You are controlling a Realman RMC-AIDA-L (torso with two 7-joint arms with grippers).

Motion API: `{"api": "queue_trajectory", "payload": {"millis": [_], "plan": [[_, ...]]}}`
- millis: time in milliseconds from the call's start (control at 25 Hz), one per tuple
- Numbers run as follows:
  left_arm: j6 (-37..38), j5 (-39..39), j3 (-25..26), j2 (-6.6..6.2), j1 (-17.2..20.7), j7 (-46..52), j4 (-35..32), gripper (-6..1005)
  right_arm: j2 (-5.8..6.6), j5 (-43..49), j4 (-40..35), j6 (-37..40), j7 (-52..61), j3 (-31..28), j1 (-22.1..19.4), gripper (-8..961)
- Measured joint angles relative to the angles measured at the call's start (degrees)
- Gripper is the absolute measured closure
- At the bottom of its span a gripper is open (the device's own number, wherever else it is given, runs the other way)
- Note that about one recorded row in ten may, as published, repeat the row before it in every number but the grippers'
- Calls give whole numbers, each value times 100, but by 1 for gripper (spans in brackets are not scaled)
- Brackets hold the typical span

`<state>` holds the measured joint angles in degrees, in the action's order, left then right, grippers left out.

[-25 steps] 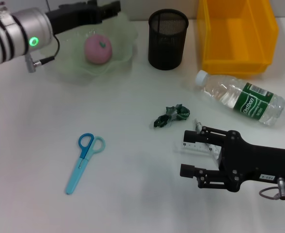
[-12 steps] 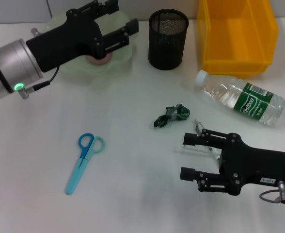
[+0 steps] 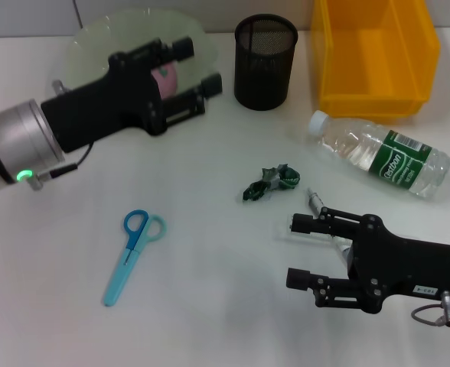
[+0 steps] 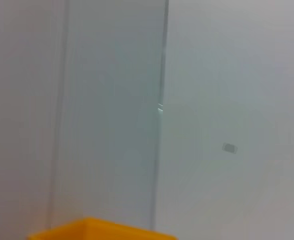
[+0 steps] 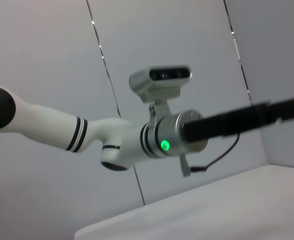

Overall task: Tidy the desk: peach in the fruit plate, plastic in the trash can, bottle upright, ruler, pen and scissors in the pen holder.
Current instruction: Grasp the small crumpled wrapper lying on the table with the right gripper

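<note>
Both pincers (image 3: 198, 67) (image 3: 295, 251) agape, level.

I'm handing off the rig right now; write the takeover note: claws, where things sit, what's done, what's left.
Left claw: open, empty, raised in front of the green fruit plate.
Right claw: open, held well above the clear ruler and the pen beside it.
Done: peach is in the fruit plate.
Left:
- Green plastic scrap at mid-table, goes in the yellow bin.
- Water bottle lies on its side by the bin; stand it up.
- Blue scissors, ruler and pen go in the black mesh pen holder.
</note>
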<state>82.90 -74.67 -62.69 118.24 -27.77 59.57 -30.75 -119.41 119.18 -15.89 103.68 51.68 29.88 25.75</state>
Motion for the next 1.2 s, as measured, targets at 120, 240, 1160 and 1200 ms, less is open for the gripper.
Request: {"api": "queue_trajectory", "payload": {"millis": [120,240,1160,1200], "plan": [[249,-238,-65,-18,139,38,-41,303,8,0,13,64,0,0,0,174],[468,-463,-70,-30,263,67,-101,303,19,0,14,136,-1,0,0,174],[820,-2124,20,-83,563,1343,-1679,303,14,0,33,228,69,0,-45,175],[821,-2125,26,-78,565,1339,-1686,303,14,0,33,228,75,0,-52,175]]}}
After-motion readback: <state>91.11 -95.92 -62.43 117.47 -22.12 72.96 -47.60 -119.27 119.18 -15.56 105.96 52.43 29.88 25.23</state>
